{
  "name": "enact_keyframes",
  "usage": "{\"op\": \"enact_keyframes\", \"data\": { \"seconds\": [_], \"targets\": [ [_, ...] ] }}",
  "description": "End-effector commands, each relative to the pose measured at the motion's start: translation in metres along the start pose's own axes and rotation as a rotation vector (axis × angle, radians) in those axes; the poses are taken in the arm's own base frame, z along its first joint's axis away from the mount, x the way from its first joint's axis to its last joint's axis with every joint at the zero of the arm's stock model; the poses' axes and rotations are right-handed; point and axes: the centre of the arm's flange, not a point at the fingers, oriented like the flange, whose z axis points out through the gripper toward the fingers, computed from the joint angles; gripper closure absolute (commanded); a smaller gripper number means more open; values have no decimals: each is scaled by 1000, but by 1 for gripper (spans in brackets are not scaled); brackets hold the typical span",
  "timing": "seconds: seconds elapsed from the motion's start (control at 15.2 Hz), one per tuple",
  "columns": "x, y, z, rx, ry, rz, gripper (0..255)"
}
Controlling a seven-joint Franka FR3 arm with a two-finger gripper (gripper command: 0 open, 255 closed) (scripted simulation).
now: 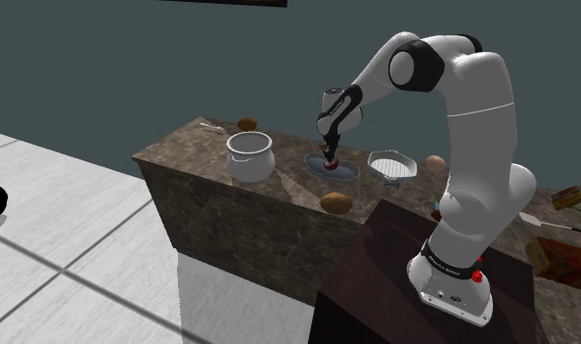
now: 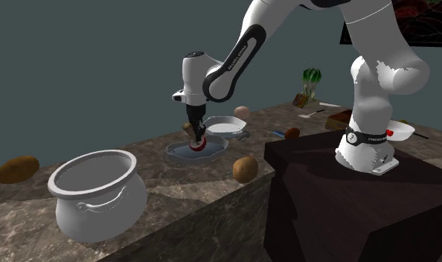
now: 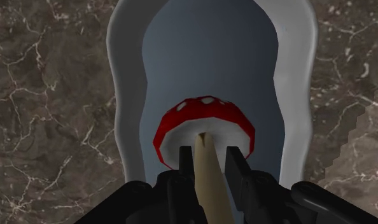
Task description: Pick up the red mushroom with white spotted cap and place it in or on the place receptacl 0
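One tool (image 1: 330, 156), black, two-fingered, pointed down at the tabletop (image 1: 196, 147). Setting: narrow, with the fingers (image 3: 240, 173) clamped on the pale stem of the red mushroom (image 3: 205, 124), one finger on each side of the stem.

One red mushroom: white-spotted cap turned away from the tool, toward the plate (image 3: 121, 95). Position: directly over the plate's blue-grey middle, at or just above its surface. Contact between cap and plate: cannot tell.

One plate: oval, pale-rimmed, flat on the dark, stone-patterned tabletop, between the pot (image 1: 249, 166) and the octagonal dish (image 1: 375, 159).

One pot: white, round-bellied, upright, open at the top, toward the shoulder view's left of the plate and apart from it.

One octagonal dish: white, shallow, with side handles, toward the shoulder view's right of the plate, near it but not touching.

Two brown potatoes. Near potato (image 1: 335, 202): at the tabletop's front edge, just in front of the plate in the shoulder view. Far potato (image 1: 246, 124): behind the pot, close to the far edge.

One pale oval item (image 1: 434, 162), egg-shaped, just beside the octagonal dish on the side away from the plate.

One white arm (image 1: 474, 147) with dark joints, mounted on one dark stand (image 1: 377, 283) beside the tabletop.
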Motion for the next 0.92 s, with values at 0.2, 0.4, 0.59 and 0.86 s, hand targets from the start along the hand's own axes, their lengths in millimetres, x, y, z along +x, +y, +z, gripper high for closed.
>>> {"op": "enact_keyframes", "data": {
  "seconds": [0.2,0.4,0.59,0.86],
  "targets": [
    [0,0,0,0,0,0,0],
    [0,0,-13,0,0,0,0],
    [0,0,-50,0,0,0,0],
    [0,0,-50,0,0,0,0]
  ]
}}
